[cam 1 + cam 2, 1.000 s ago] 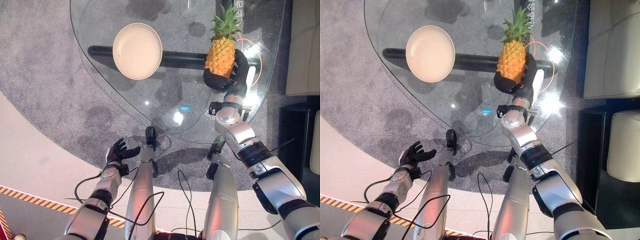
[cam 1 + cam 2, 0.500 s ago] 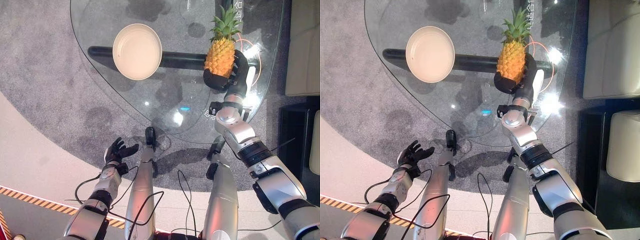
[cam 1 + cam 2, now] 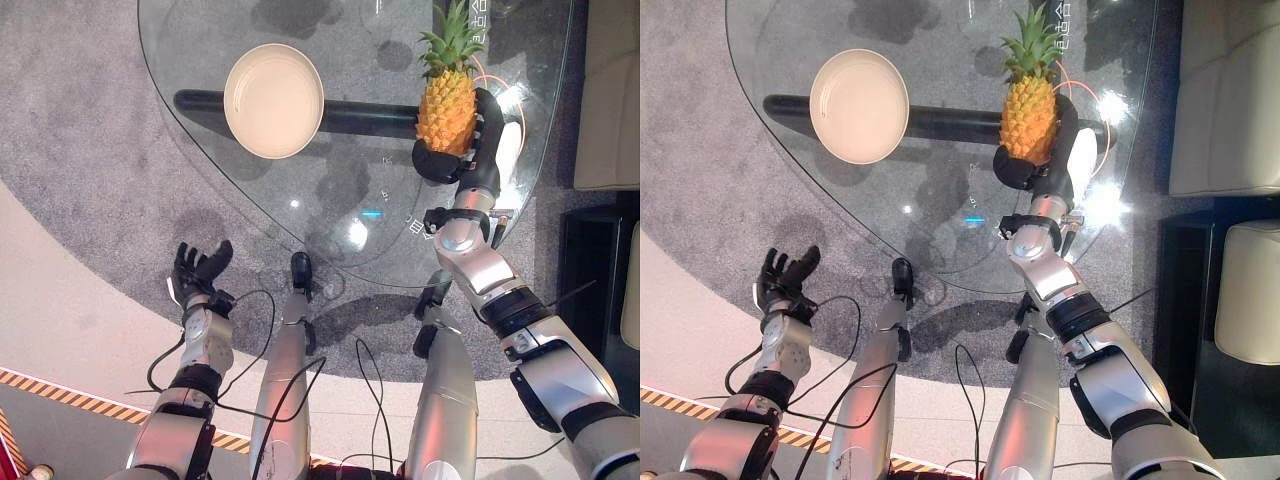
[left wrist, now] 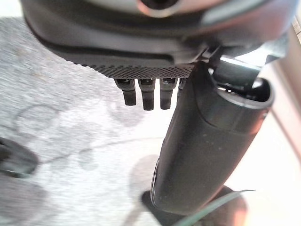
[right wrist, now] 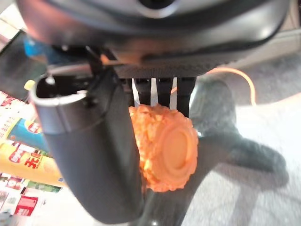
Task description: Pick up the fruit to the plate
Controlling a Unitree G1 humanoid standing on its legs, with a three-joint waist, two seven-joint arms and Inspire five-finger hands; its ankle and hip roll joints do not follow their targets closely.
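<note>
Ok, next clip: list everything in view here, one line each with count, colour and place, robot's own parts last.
pineapple: one, orange with a green crown, upright over the right part of the table, held in the right hand.
plate: one, cream, empty, on the table to the left of the pineapple.
glass table: one, clear and round, with a dark bar beneath it.
carpet: one, grey, under the table.
sofa: pale, at the right edge.
right hand: dark, curled round the pineapple's lower end.
left hand: dark, fingers spread, off the table over the carpet at lower left, holding nothing.
</note>
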